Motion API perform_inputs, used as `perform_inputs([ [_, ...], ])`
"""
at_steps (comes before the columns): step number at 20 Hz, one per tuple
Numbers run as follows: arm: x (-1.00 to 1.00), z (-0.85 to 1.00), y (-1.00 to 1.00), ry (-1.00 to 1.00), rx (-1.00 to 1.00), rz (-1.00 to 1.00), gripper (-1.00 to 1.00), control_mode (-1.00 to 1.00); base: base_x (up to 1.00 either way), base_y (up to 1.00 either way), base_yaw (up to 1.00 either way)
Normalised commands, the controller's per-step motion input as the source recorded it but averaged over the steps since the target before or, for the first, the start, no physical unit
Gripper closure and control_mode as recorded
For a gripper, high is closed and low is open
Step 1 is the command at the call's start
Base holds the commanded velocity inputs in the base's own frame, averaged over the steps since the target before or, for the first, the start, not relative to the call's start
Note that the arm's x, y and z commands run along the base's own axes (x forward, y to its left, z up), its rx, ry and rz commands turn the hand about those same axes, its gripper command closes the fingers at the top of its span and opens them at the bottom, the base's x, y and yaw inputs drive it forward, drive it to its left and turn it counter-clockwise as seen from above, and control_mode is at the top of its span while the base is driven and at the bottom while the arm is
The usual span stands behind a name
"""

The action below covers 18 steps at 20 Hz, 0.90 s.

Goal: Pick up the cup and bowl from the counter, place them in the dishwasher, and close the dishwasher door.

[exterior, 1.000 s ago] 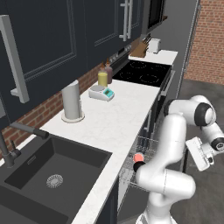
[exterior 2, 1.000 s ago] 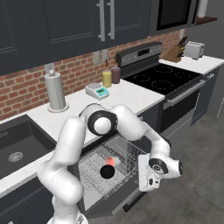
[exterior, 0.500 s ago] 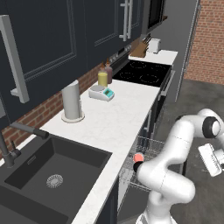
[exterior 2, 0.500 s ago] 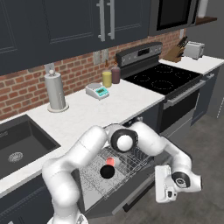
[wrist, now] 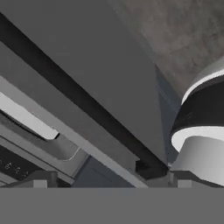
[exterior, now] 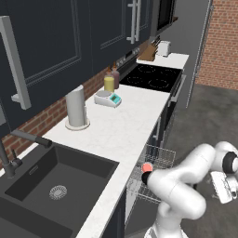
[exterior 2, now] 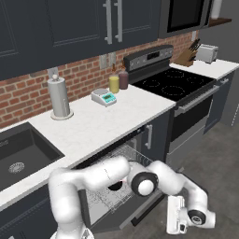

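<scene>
The dishwasher's wire rack [exterior: 155, 162] is pulled out below the counter [exterior: 125, 121]. In the rack stands the red-pink cup [exterior: 147, 167]. A sliver of the black bowl [exterior 2: 114, 186] shows under my forearm. The dishwasher door [exterior 2: 112, 218] hangs open and lowered, a flat dark panel. My gripper [exterior 2: 173, 229] hangs low near the floor, just past the door's outer edge, also at the far right [exterior: 226, 191]. In the hand view the dishwasher door [wrist: 87, 78] slants close in front, and the fingertips [wrist: 40, 179] stand wide apart with nothing between them.
On the counter stand a grey paper-towel cylinder [exterior: 76, 108], a small scale [exterior: 108, 99] and a yellow bottle [exterior: 109, 83]. The sink [exterior: 51, 179] is at the left, the black stove [exterior 2: 175, 84] at the right. Bare grey floor [exterior 2: 219, 172] lies around the hand.
The arm has swung the hand down and outward, from beside the rack to near the floor at the door's outer edge. Cup and bowl have stayed in the rack.
</scene>
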Motion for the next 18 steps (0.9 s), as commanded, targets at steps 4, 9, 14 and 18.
perform_inputs([
  [4,0.00,-0.81,0.00,-0.13,0.16,0.00,-1.00,-1.00,0.00,0.00,0.00],
  [9,0.13,-0.55,0.00,-0.07,0.17,0.00,-1.00,-1.00,0.00,0.00,0.00],
  [14,0.38,-0.35,0.09,-0.02,0.19,0.00,-1.00,-1.00,0.00,0.00,0.00],
  [18,0.51,-0.26,0.30,0.00,0.22,0.00,-1.00,-1.00,0.00,0.00,0.00],
])
